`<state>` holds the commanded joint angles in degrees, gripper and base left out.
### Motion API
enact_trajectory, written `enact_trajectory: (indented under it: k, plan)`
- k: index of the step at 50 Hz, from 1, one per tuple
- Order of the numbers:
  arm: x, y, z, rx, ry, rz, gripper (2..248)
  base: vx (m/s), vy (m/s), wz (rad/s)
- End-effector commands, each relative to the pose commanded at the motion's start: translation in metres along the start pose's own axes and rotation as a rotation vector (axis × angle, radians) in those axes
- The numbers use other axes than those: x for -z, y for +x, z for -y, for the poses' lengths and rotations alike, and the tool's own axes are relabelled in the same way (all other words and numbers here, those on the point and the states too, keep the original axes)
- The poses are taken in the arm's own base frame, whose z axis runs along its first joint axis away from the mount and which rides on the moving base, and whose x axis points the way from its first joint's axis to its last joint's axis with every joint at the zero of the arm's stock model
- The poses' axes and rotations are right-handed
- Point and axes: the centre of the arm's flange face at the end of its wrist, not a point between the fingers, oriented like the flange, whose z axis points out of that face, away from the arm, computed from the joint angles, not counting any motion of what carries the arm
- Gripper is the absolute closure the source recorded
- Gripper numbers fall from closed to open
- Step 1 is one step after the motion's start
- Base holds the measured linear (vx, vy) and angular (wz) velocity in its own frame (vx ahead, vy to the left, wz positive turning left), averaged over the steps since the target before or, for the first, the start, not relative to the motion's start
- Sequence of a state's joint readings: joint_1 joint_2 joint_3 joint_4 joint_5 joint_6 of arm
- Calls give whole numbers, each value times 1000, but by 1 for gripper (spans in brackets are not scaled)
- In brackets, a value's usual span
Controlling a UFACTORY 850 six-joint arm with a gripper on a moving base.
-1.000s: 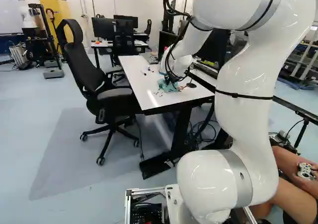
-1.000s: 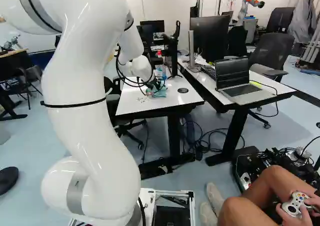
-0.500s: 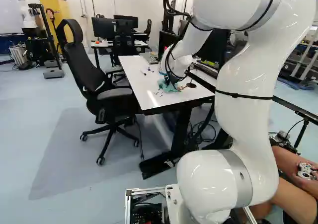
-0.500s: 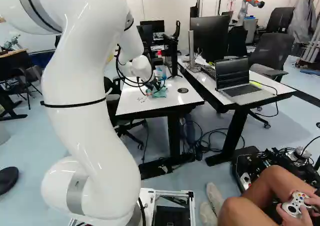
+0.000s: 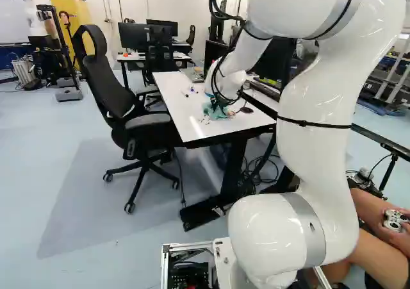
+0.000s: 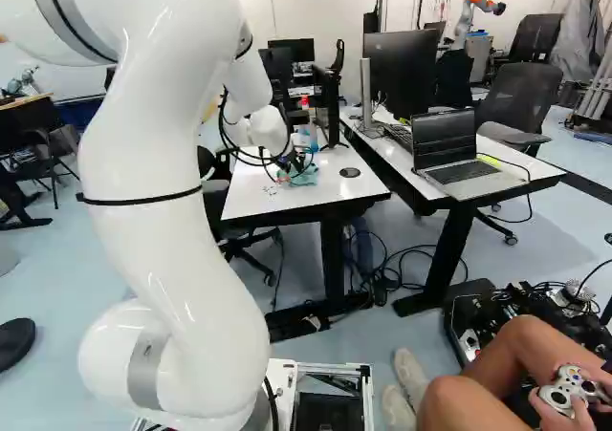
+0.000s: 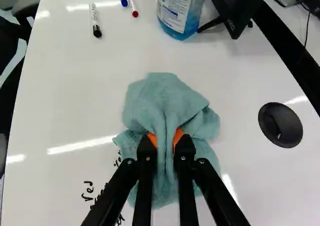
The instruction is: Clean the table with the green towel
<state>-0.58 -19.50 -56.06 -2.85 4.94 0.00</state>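
Note:
My gripper (image 6: 292, 166) is low over the white table (image 6: 253, 198) in the right base view. In the wrist view both orange-padded fingers of the gripper (image 7: 165, 142) pinch a fold of the green towel (image 7: 162, 98) between them. The bunched towel spreads around the fingertips and lies on the tabletop. Black handwritten marks (image 7: 88, 190) show on the table beside the towel, partly covered by it and by a finger.
Ahead of the towel stand a bottle of blue liquid (image 7: 175, 10) and a black stand (image 7: 232, 8). Several markers, one of them black-capped (image 7: 95, 20), lie near the bottle. A round black cable cover (image 7: 280, 125) sits beside the towel. An office chair (image 5: 122, 103) adjoins the table.
The wrist has tilted and shifted slightly, with the gripper still at the towel. The towel's shape differs a little. The base has not visibly moved.

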Motion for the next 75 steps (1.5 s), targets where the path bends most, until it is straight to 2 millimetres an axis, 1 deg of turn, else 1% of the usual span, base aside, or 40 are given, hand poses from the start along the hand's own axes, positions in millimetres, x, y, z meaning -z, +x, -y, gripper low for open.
enact_trajectory:
  k: [25,37,61,68,75]
  plan:
    - [0,1,42,56,49,-3,200,0,0,0]
    - [5,-2,62,83,74,-1,200,0,0,0]
    - [27,-24,95,133,117,10,200,0,0,0]
    - [36,-33,100,143,125,15,200,0,0,0]
    - [45,-43,101,148,129,20,200,0,0,0]
